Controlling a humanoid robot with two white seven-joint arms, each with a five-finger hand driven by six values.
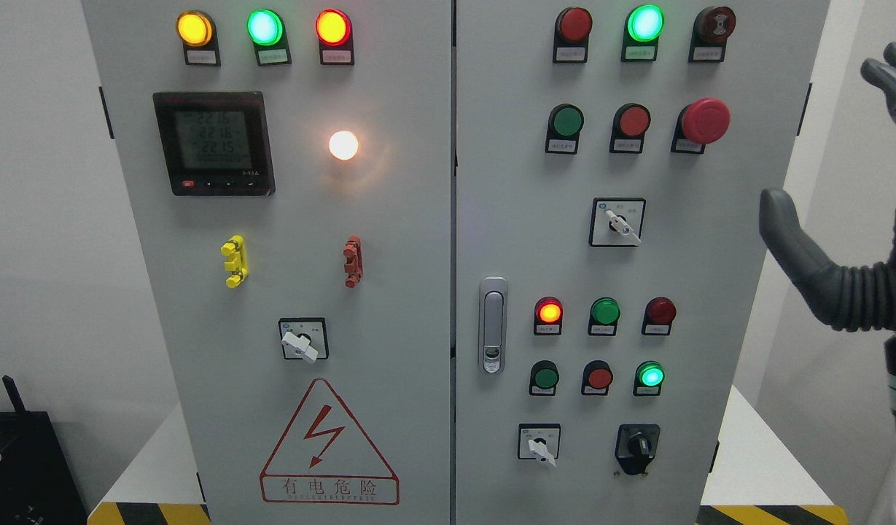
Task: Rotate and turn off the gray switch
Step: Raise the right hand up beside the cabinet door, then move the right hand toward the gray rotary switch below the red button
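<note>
Head view shows a pale steel control cabinet [389,240] with both doors shut, so whatever it holds is hidden; only the handle latch [493,324] on the right door hints at how it opens. Three rotary switches with pale gray-white levers sit on its face: one low on the left door [302,343], one in the middle of the right door [619,224], and one near the bottom of the right door [540,445], beside a black rotary knob [637,446]. I cannot tell which one the task means, though the middle switch on the right door lies closest to the right hand [848,288]. That hand hangs at the right edge, well apart from the panel, fingers [889,73] spread wide and holding nothing; the left hand is not in view. Each lever is probably rigid plastic on a sprung detent: light, stiff, a little slick, and likely to click over rather than turn smoothly. The sensible hold is a pinch across the lever's two flat sides, near its hub, twisting without pushing into the door.
</note>
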